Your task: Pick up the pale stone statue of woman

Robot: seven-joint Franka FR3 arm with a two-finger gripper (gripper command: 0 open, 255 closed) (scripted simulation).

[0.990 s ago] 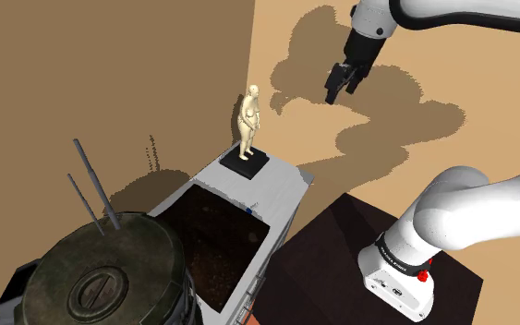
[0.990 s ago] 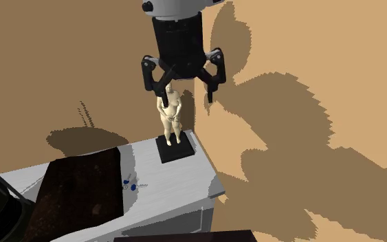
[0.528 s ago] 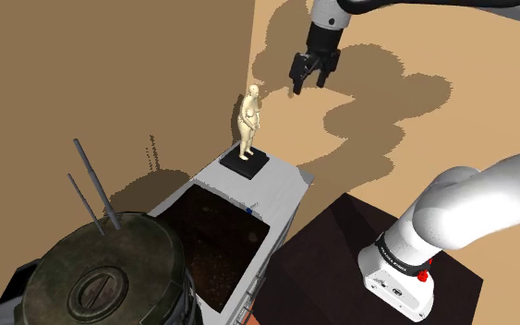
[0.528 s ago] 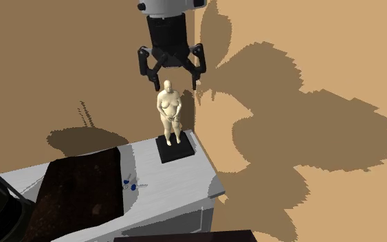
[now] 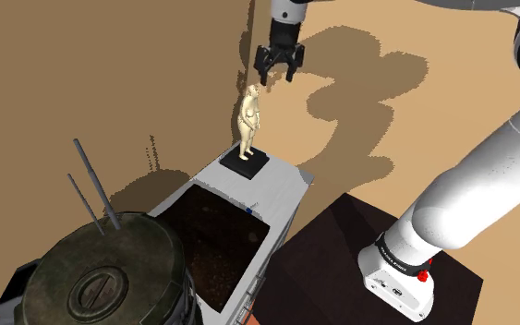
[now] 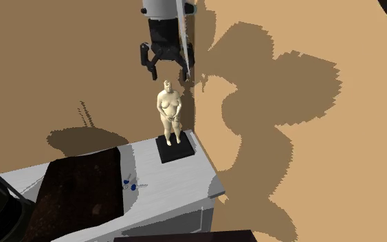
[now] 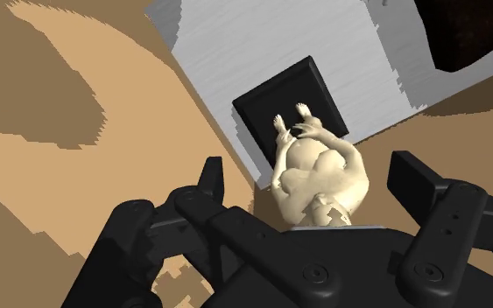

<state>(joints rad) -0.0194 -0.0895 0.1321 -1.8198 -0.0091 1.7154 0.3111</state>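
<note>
Grey worktop (image 5: 284,181) corner carries your statue (image 5: 248,118) upright on black plinth (image 5: 247,165); claw (image 5: 279,74), spread wide, hangs above head, not yet lined up for descent.

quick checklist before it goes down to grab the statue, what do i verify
1. Gripper open: ok, its fingers stand apart.
2. Lined up over the statue: not yet, in the shoulder view the gripper is still to the right of the head.
3. No early contact: ok, the gripper hovers above the head.
4. Statue upright on its black base: ok.
5. Finger clearance from the wall behind the statue: cannot tell.
6. Base joined to the statue: cannot tell.
</note>
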